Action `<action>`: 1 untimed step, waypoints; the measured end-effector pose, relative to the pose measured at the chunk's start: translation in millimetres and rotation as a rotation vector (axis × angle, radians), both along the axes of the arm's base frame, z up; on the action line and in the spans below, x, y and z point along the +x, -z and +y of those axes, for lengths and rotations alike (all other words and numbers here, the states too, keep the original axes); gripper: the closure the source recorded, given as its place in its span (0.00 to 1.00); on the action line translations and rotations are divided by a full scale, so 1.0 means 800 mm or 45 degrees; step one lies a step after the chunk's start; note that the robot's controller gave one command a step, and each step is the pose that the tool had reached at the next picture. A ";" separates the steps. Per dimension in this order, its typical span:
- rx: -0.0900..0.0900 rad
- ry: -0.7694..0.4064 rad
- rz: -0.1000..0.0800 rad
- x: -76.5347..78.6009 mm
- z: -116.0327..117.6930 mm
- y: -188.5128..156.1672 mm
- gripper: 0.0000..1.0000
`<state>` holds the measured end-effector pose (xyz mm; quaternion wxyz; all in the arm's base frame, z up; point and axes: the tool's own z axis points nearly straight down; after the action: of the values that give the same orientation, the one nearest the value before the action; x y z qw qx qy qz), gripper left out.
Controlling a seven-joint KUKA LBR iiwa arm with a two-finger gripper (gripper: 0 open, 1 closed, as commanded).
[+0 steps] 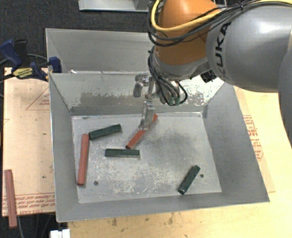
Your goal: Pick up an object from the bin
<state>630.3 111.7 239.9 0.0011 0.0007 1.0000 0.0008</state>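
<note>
- Hand (147,123): at the upper end of a short red-brown bar (135,141), mid-bin (61,133); whether apart or together cannot be told.
- Dark green bar (122,153): just beside its lower end.

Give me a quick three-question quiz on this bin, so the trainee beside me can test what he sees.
1. How many dark green bars lie in the bin?
2. True or false: the long red stick lies along the bin's right side.
3. Which thing is nearest the gripper? A) the short red stick B) the dark green bar near the front right C) the long red stick

Key: 1) three. 2) false; it lies on the floor's left side. 3) A.
</note>
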 end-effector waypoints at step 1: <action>-0.002 0.189 0.011 -0.010 -0.024 0.170 0.00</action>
<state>622.5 92.4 103.6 -0.0033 0.0748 0.9972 -0.0003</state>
